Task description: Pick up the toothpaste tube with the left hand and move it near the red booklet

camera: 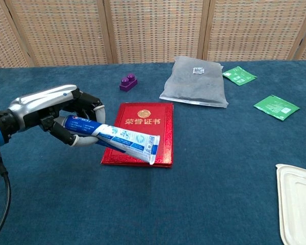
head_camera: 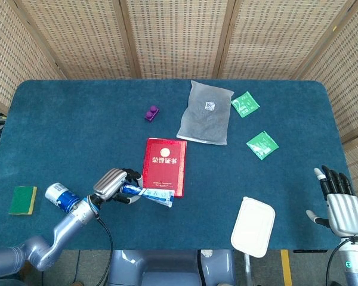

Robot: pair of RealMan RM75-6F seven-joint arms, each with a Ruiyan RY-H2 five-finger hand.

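Observation:
My left hand (head_camera: 112,183) (camera: 61,113) grips the white-and-blue toothpaste tube (head_camera: 149,194) (camera: 117,137) by its cap end. The tube points to the right, and its flat tail reaches over the lower right part of the red booklet (head_camera: 165,165) (camera: 145,127); the chest view shows the tube slightly raised above the cloth. The booklet lies flat near the middle of the blue table (head_camera: 59,131). My right hand (head_camera: 339,202) hangs at the table's front right edge, fingers spread, holding nothing; the chest view does not show it.
A purple brick (head_camera: 151,112) (camera: 127,82) and a grey pouch (head_camera: 206,112) (camera: 196,80) lie behind the booklet. Two green sachets (head_camera: 245,103) (head_camera: 262,144) sit at the right. A white lidded box (head_camera: 253,226) is at front right. A green-yellow sponge (head_camera: 23,199) and a blue can (head_camera: 61,195) are at front left.

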